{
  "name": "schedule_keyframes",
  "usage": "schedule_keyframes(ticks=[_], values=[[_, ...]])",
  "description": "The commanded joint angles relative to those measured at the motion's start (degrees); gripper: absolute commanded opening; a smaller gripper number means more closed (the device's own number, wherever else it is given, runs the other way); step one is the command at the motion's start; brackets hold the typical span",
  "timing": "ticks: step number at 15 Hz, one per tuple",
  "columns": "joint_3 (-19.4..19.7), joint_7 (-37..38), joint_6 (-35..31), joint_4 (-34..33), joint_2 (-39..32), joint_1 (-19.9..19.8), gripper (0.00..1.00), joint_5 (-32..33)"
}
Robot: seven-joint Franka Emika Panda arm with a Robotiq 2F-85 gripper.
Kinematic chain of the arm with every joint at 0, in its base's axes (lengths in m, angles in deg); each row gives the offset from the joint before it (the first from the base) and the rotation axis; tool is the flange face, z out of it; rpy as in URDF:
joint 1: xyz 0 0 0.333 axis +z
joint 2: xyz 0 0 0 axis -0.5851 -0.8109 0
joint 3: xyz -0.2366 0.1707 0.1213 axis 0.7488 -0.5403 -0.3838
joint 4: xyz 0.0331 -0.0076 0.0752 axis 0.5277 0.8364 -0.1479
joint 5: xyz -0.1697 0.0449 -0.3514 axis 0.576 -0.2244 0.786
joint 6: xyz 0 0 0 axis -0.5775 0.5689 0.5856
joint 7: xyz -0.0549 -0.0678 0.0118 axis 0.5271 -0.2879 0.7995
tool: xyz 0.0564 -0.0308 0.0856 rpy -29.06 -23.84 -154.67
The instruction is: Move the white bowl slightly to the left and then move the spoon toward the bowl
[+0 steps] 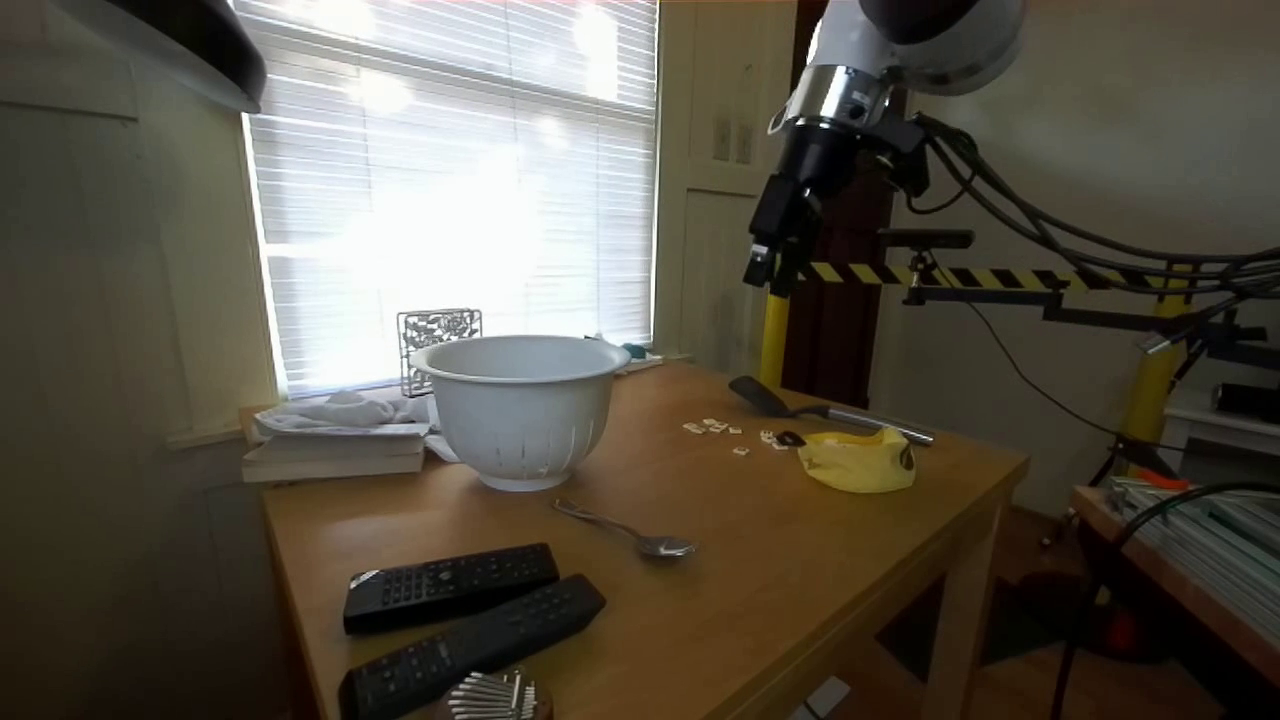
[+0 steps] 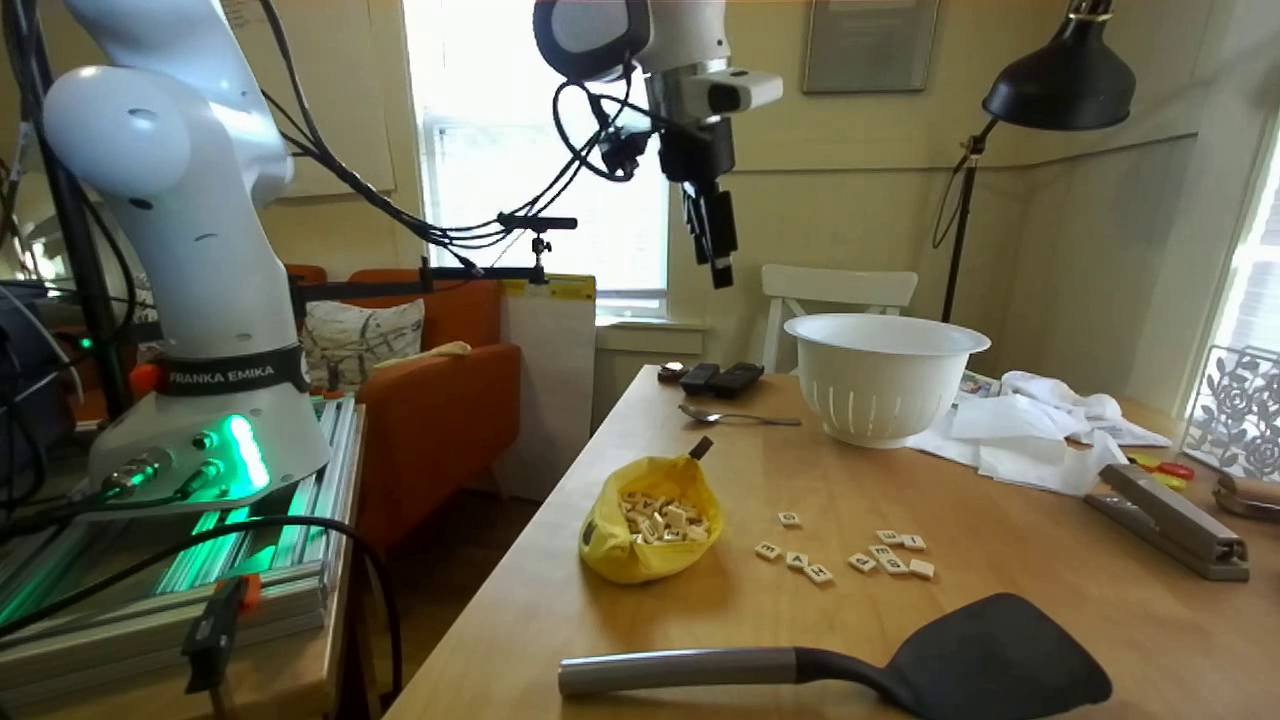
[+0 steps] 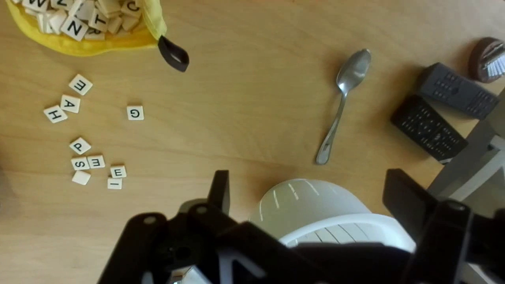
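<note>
We see the black two-fingered gripper hanging above the light brown wooden table — its jaws spread wide. Between them in the wrist view, and lower down, stands the large, deep, round white bowl with slotted sides and a flared rim, upright on the table. Just beyond the jaws lies the slim silvery metal spoon — its handle end near the bowl yet apart from it, its oval end pointing away from the jaws. Past the jaw on the right of the wrist view we have two long black remote controls side by side and, next to them, a round brown piece with metal prongs. On the opposite side of the jaws, well apart, we find small square cream letter tiles scattered, and farther out a soft yellow cloth bag holding more. Farther again from the jaws, in an exterior view, we make out a black-bladed, grey-handled spatula beyond the bag and a grey-brown stapler past the tiles.
</note>
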Motion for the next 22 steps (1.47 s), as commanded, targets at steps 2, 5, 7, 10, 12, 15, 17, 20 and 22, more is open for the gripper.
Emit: schedule_keyframes(ticks=[2,5,7,10,12,15,17,20,22], values=[[1.5,0.3,-0.4,1.5,1.3,1.7,1.00,0.6],[1.5,0.3,-0.4,1.6,1.6,1.7,1.00,0.6],[1.4,0.2,-5.1,3.3,0.0,2.5,1.00,-1.5],[-1.1,12.8,-12.5,6.7,-4.2,3.4,1.00,-0.9],[-2.8,18.1,-19.0,8.6,-7.5,5.4,1.00,-1.6],[-5.3,25.6,-24.5,8.6,-13.0,8.1,1.00,-0.7],[-6.8,27.9,-29.8,7.1,-17.2,9.9,1.00,-1.2],[-5.5,30.5,-37.4,4.0,-23.1,12.0,1.00,0.3],[-5.1,30.1,-40.0,2.0,-26.0,12.6,1.00,-0.1]])
